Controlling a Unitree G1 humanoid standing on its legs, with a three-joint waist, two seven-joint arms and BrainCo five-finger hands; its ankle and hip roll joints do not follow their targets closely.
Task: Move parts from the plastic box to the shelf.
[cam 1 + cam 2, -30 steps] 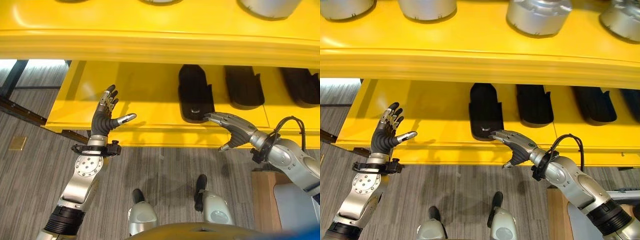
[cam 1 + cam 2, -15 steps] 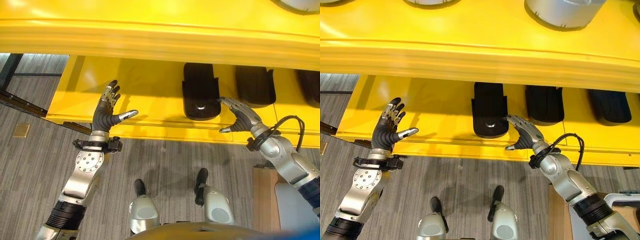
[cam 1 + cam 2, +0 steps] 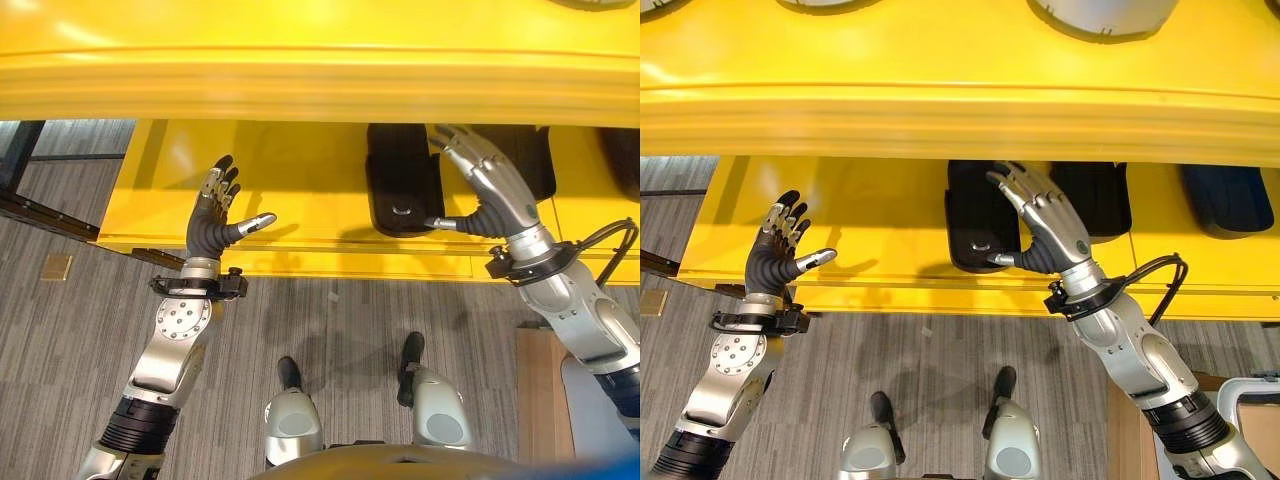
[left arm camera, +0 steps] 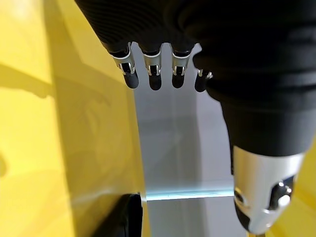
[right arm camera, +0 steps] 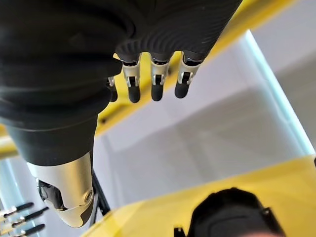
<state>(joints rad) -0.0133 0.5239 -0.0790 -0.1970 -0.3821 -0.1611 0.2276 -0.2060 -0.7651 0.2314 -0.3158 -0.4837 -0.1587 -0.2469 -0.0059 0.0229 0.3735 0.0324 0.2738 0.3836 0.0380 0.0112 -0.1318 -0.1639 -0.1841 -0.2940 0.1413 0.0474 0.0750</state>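
Note:
A black oblong part (image 3: 398, 180) lies on the yellow shelf's lower tier (image 3: 300, 200), with two more black parts (image 3: 1102, 197) (image 3: 1230, 193) in a row to its right. My right hand (image 3: 492, 187) is open and raised in front of the gap between the first two parts, fingers straight. Its thumb tip sits close to the first part's front right corner. The right wrist view shows straight fingers (image 5: 154, 79) holding nothing, with a black part (image 5: 232, 212) beyond. My left hand (image 3: 214, 218) is open and empty in front of the bare left stretch of the tier.
The shelf's upper tier (image 3: 300, 80) overhangs the lower one and carries silver round parts (image 3: 1102, 12). A wooden block (image 3: 532, 385) stands on the grey floor at lower right. A dark frame (image 3: 35, 160) runs along the shelf's left end.
My right hand has risen from the shelf's front lip, where its fingers touched the first black part's front right corner, to stand upright beside it. The left hand has barely moved.

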